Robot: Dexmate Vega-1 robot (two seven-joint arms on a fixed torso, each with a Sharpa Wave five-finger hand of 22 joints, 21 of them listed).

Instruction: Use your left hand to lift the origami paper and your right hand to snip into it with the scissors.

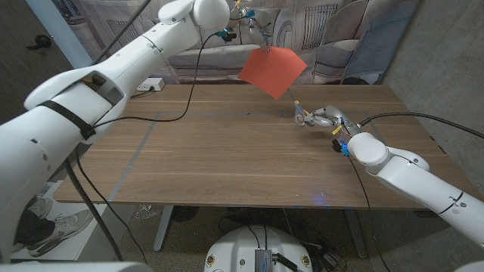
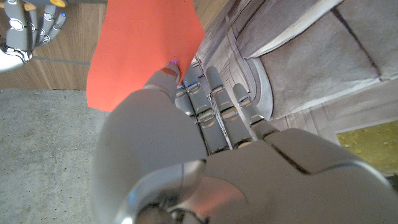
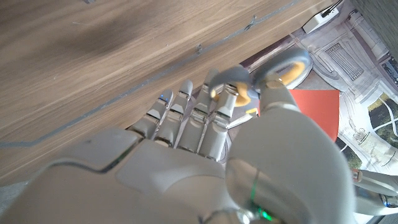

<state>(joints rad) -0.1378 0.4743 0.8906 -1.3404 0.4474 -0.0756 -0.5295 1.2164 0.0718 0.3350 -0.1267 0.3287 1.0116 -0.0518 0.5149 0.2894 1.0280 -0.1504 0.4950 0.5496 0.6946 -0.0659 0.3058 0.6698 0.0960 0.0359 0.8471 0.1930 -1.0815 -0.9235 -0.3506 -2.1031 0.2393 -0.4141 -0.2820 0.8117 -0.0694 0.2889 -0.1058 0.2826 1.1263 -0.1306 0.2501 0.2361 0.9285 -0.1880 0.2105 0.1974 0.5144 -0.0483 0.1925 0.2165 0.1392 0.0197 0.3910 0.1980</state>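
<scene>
Matt orange-red paper [image 1: 272, 70], smooth and flat, no shine. Brown wood tabletop [image 1: 227, 151] with visible grain and a soft satin finish. Both arms wear glossy white plastic shells; the left hand [image 2: 205, 106] and right hand [image 3: 205, 124] look like smooth grey plastic. Scissors [image 1: 304, 115] have yellow-and-grey plastic handles.

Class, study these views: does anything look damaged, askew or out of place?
Nothing stands out. The left hand holds the origami paper up, tilted but uncut as far as visible; the right hand holds the scissors.
</scene>
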